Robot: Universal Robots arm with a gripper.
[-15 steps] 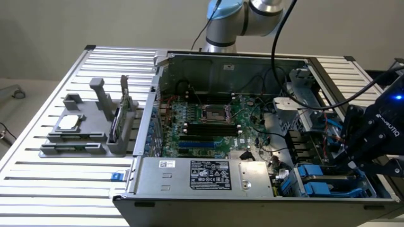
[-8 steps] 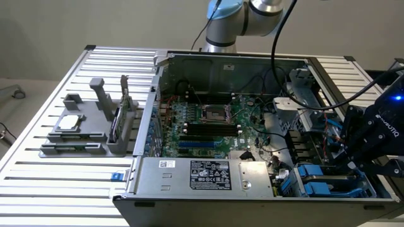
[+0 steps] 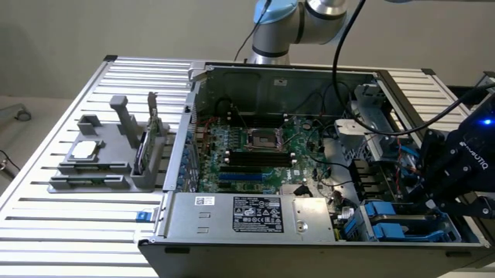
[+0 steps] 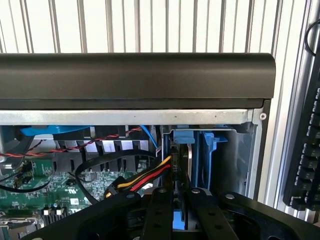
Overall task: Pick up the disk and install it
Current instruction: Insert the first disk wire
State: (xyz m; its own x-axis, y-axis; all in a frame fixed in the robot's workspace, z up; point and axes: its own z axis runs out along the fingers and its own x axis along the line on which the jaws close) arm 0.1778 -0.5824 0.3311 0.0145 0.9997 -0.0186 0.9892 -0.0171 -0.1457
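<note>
**Disk at drive bay**

Gripper (image 4: 181, 210) sat over the bay at the open computer case's (image 3: 232, 217) corner, fingers (image 4: 159, 215) narrowly apart, flanking the disk (image 4: 192, 167). Grip unconfirmed: could not tell. Disk stood on edge, blue carrier in bay. Motherboard (image 3: 255, 150) beside.

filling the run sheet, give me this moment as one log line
pincer: narrow, over drive bay | disk: on edge in blue carrier, inside bay at case corner | grip: unclear | fixture: untouched

Beside the blue drive bay (image 4: 200, 155), yellow-red cables (image 4: 142, 175) and the case wall (image 4: 240, 160) crowd the pincer (image 4: 181, 210).
</note>
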